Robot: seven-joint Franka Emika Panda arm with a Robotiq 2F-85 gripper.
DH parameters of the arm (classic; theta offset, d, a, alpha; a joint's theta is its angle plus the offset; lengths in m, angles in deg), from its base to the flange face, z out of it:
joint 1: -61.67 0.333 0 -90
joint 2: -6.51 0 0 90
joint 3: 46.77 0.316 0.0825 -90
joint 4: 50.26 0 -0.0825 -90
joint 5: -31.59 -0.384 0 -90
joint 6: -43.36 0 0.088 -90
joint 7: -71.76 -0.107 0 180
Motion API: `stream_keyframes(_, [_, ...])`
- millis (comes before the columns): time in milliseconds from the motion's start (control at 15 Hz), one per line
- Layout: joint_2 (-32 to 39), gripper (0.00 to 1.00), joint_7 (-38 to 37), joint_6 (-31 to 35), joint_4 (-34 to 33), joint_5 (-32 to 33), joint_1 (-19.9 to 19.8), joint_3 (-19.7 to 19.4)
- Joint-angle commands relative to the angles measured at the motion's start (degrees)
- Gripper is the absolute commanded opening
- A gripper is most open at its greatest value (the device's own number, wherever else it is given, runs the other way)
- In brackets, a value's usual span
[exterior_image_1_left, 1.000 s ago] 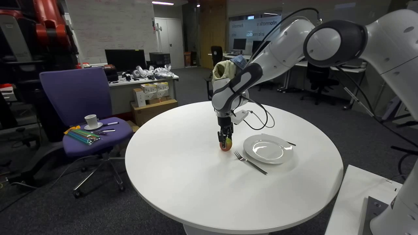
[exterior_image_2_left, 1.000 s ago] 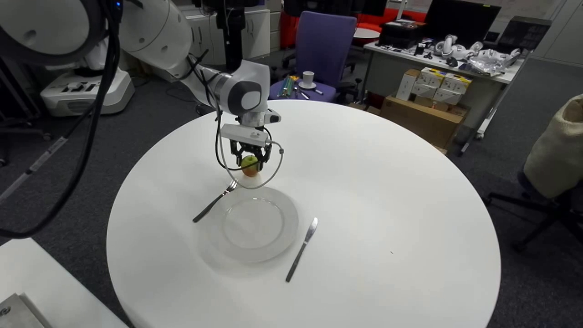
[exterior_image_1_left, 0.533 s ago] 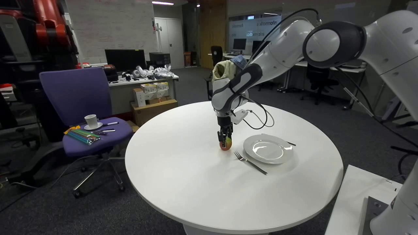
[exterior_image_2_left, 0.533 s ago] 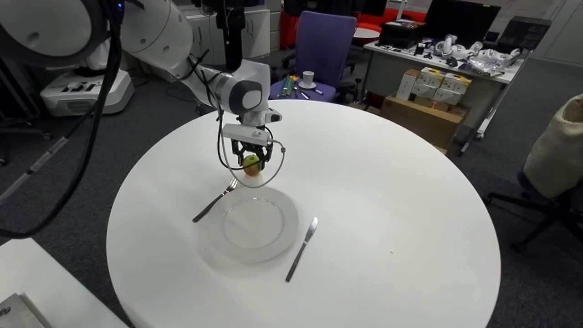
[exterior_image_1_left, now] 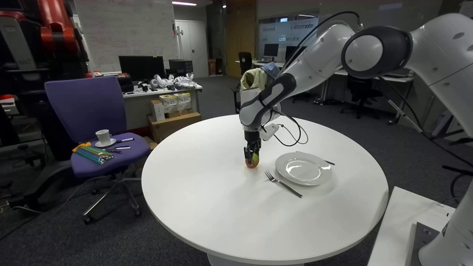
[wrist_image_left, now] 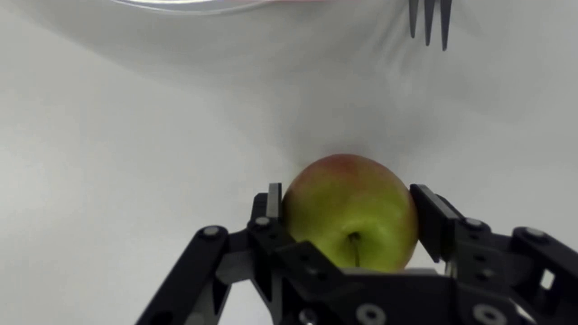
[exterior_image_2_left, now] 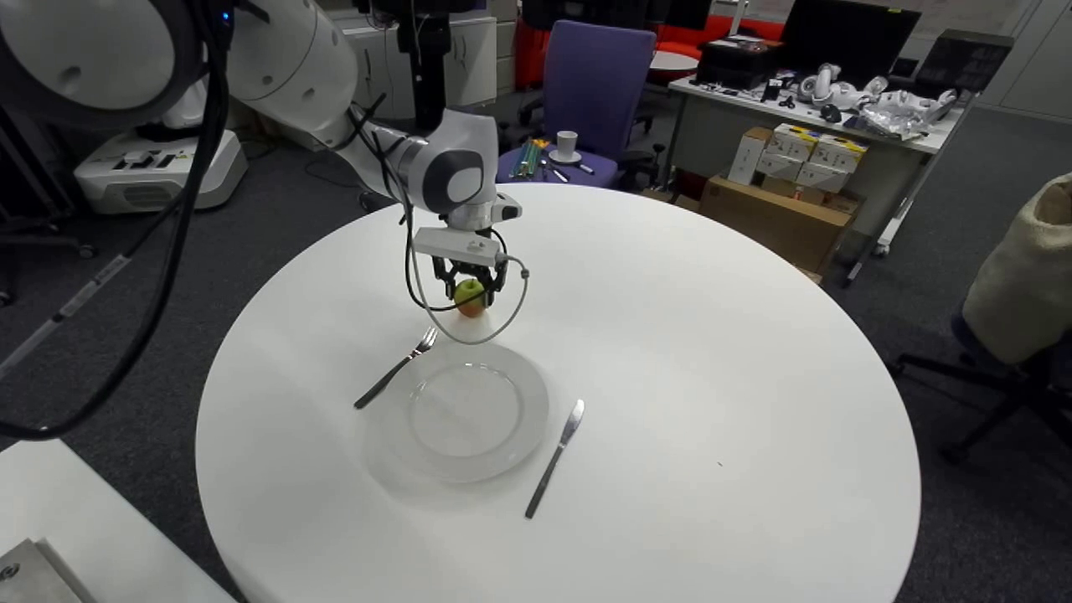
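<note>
As the gripper (wrist_image_left: 348, 211) clamps a red-and-green apple (wrist_image_left: 345, 198), a fork (exterior_image_1_left: 285, 186) lies nearby; a plate (exterior_image_2_left: 469, 410) sits beside the fork.

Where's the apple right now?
In the wrist view, the apple sits just right of centre, low in the picture, gripped between the jaws; the plate and the fork show at the top edge.
</note>
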Motion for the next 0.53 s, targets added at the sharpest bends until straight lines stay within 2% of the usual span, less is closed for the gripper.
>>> stream_keyframes(0, [0.8,0.48,-0.9,1.9,-1.1,0.4,-0.5,0.3])
stream_keyframes(67, [0.8,0.93,-0.9,1.9,-1.1,0.3,-0.7,0.3])
stream_keyframes(133, [0.9,0.94,-0.9,1.9,-1.0,0.2,-0.7,0.3])
stream_keyframes(200, [0.9,0.99,-0.8,1.9,-1.0,0.1,-0.9,0.4])
stream_keyframes(467, [0.4,1.0,-0.6,1.8,-0.1,-0.4,-1.5,0.6])
